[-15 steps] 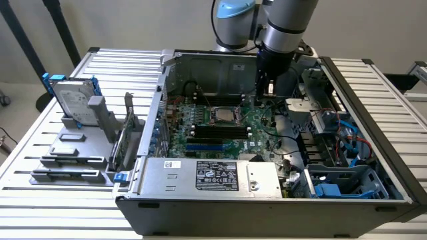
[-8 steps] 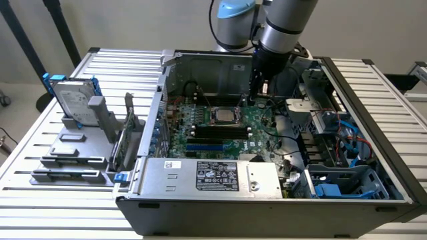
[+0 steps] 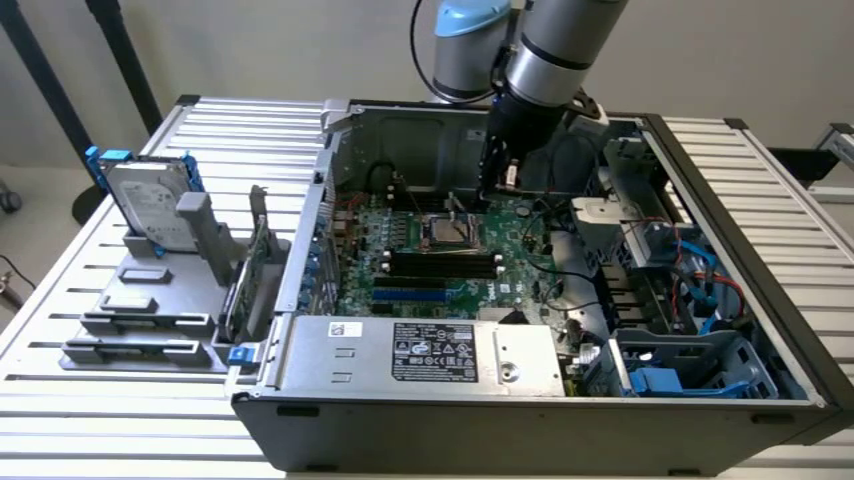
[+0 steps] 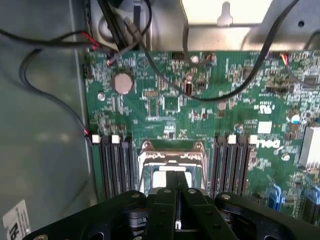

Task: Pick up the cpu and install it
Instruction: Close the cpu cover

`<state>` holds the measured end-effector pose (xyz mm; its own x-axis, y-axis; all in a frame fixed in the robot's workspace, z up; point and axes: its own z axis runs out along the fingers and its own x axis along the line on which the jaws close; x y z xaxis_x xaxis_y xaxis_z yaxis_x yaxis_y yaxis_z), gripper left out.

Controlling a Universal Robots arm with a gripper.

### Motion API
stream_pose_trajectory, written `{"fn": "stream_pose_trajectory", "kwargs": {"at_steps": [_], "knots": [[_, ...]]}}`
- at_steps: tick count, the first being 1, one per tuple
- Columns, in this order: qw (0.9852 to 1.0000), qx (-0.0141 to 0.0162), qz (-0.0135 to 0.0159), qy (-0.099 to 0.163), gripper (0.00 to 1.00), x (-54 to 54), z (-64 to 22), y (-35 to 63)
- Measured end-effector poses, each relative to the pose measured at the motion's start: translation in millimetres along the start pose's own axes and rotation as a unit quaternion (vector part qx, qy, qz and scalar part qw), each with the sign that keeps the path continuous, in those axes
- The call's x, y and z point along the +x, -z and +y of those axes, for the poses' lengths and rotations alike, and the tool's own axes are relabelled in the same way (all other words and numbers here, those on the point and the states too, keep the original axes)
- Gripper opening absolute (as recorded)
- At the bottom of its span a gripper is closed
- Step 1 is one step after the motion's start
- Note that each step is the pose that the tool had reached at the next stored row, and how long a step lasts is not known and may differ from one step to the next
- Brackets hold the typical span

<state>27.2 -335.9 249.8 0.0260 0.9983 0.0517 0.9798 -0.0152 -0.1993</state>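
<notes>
The gripper (image 3: 458, 207) is hanging straight down over the socket (image 4: 172, 147), with its fingers (image 4: 169, 192) drawn nearly together and apparently gripping nothing, tips just above the cpu (image 4: 159, 179), which is lying flat inside, probably so it seats squarely.

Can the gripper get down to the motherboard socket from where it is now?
Probably yes: the gripper hangs just above the socket, the case lies open, and the loose cables run beyond the socket, not across it.
</notes>
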Motion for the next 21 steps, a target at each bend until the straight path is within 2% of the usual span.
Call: {"fn": "stream_pose_trajectory", "kwargs": {"at_steps": [1,3,10,13,15,21], "knots": [[1.0000,0.0043,0.0000,0.000,0.11,-0.1,-2.7,-0.8],[0.9999,0.0106,-0.0002,-0.001,0.11,-0.3,-8.9,-2.8],[0.9997,0.0248,-0.0004,-0.001,0.11,-1.4,-36.4,-12.7],[0.9995,0.0310,-0.0004,-0.002,0.11,-1.8,-45.0,-16.6],[0.9995,0.0326,-0.0005,-0.002,0.11,-2.0,-46.2,-19.6],[0.9994,0.0342,-0.0005,-0.002,0.11,-2.6,-44.6,-29.0]]}}
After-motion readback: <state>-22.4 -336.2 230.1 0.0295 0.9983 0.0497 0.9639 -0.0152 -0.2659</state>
